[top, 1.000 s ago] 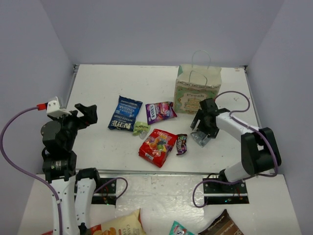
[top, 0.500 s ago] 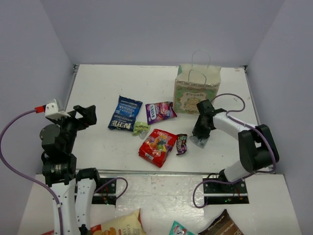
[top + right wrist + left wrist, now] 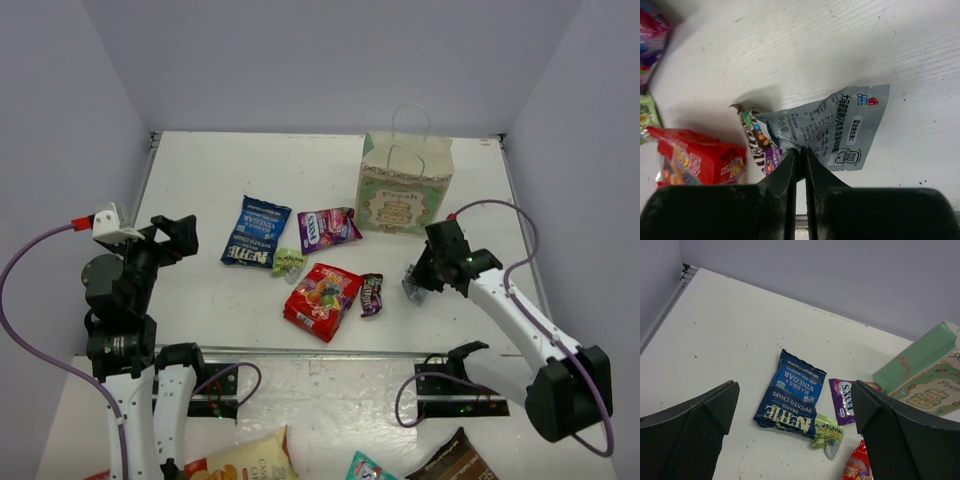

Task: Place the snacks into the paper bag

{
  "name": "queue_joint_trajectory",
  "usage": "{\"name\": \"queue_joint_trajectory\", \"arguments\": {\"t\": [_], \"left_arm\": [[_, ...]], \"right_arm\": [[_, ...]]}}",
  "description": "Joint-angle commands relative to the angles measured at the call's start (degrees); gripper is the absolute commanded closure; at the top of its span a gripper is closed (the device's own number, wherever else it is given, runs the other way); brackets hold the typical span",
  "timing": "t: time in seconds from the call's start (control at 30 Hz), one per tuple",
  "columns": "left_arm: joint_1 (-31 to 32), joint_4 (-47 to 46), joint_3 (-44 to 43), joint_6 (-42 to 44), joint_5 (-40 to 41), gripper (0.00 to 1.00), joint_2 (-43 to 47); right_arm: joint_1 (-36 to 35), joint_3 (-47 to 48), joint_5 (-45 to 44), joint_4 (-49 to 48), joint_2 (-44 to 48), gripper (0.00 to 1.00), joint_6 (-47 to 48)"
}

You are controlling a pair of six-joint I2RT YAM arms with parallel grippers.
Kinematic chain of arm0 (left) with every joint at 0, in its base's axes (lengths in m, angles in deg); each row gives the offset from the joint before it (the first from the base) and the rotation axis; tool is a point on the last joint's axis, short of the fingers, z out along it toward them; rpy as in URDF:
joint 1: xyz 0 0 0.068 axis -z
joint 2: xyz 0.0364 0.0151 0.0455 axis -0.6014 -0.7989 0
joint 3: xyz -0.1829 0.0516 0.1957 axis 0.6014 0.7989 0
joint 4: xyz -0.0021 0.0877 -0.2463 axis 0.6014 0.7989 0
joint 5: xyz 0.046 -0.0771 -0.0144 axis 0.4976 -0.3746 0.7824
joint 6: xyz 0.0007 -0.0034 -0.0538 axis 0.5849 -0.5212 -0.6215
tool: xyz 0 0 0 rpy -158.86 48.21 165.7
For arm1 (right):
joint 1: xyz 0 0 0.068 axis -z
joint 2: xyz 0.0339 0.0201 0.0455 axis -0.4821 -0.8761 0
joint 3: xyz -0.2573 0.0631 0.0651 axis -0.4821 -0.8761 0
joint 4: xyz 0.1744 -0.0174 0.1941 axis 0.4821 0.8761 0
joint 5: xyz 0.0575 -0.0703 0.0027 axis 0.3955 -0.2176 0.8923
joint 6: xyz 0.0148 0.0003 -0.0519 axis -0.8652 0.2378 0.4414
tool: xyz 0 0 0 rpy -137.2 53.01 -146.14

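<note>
Packing so far, top view: all six snacks lie outside the paper bag [image 3: 403,190], so I judge nothing is in it yet.
Paper bag, top view: upright at the far right of the desk [image 3: 200,170], mouth up.
Loose snacks, top view: blue chip bag [image 3: 256,232], purple candy pack [image 3: 327,229], tiny green packet [image 3: 289,262], red candy bag [image 3: 322,299] and dark brown packet [image 3: 371,294] sit in a loose cluster on the desk, left of the paper bag.
Silver foil packet [image 3: 411,290], top view: under the right hand [image 3: 420,280], near the front of the paper bag.
Left hand [image 3: 794,395], left wrist view: spread wide, holding nothing, raised off to the left of the blue chip bag.
Right hand, right wrist view: fingers pressed together on one edge of the silver foil packet. Its shadow suggests it hangs just clear of the desk.
Remaining: carry this packet into the paper bag, then the other five.
</note>
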Motion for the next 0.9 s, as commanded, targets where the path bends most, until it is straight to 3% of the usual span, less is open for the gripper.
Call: {"name": "queue_joint_trajectory", "arguments": {"t": [0.0,0.1,0.33,0.6,0.87], "left_arm": [[0.3,-1.6,0.3,1.7,0.3,0.00,0.4],[0.4,-1.7,0.4,1.7,0.3,0.00,0.3],[0.4,-1.5,0.4,1.7,0.5,0.00,0.3],[0.4,-1.2,0.5,1.7,0.8,0.00,0.1],[0.4,-1.1,0.5,1.8,1.1,0.00,-0.1]], "right_arm": [[-0.4,0.7,0.3,5.0,8.0,1.00,-1.3],[-0.6,4.2,-0.2,8.9,11.4,1.00,0.1],[-0.5,26.9,-5.4,16.0,10.8,1.00,4.0],[0.6,51.2,-8.1,18.3,-3.2,1.00,8.5],[3.3,66.3,-6.8,16.7,-16.3,1.00,9.6]]}}
